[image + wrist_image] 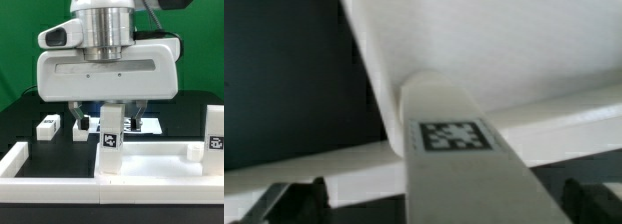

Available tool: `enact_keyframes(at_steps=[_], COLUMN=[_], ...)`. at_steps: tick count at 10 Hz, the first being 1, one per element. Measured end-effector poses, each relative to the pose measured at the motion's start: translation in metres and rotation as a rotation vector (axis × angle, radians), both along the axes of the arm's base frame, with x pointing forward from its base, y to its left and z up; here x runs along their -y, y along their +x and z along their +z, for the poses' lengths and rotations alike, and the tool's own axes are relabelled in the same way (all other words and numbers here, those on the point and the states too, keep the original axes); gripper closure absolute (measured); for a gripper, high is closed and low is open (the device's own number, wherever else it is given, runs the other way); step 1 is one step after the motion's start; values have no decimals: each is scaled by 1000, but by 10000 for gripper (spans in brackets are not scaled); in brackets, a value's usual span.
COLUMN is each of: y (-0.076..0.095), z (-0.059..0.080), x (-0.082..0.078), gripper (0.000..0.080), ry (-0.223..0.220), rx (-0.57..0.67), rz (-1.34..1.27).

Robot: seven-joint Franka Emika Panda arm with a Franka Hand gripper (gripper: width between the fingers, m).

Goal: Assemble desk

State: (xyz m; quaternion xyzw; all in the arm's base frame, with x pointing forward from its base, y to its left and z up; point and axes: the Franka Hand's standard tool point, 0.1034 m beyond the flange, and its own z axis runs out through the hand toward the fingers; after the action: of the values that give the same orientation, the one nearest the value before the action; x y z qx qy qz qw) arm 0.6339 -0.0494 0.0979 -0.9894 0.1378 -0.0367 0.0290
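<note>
The white desk top (160, 165) lies flat at the front, raised rim up. A white block leg with a black-and-white tag (110, 138) stands upright at its corner; the wrist view shows that leg (452, 140) running up from between my fingers. My gripper (108, 118) hangs straight over it, jaws either side of the leg with a gap showing on both sides, so it is open (441, 208). A second tagged leg (213, 135) stands at the desk top's far corner, on the exterior view's right.
Two loose white legs (47, 127) (80, 128) lie on the black table behind, on the exterior view's left. A white border rail (30, 160) runs along the front left. A tagged board (146, 125) shows behind the gripper.
</note>
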Motion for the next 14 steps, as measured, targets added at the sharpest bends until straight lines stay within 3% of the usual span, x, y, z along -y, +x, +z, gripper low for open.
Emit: enact_keyframes(at_steps=[2, 3, 7, 9, 12, 14], y=[0, 0, 0, 0, -1, -1], z=[0, -1, -1, -1, -1, -2], x=[0, 0, 1, 2, 2, 4], gripper=[417, 512, 512, 512, 511, 511], ry=[1, 10, 31, 52, 137, 186], rx=[-1, -5, -18, -30, -72, -93], rz=[-12, -101, -372, -646, -1189, -1414])
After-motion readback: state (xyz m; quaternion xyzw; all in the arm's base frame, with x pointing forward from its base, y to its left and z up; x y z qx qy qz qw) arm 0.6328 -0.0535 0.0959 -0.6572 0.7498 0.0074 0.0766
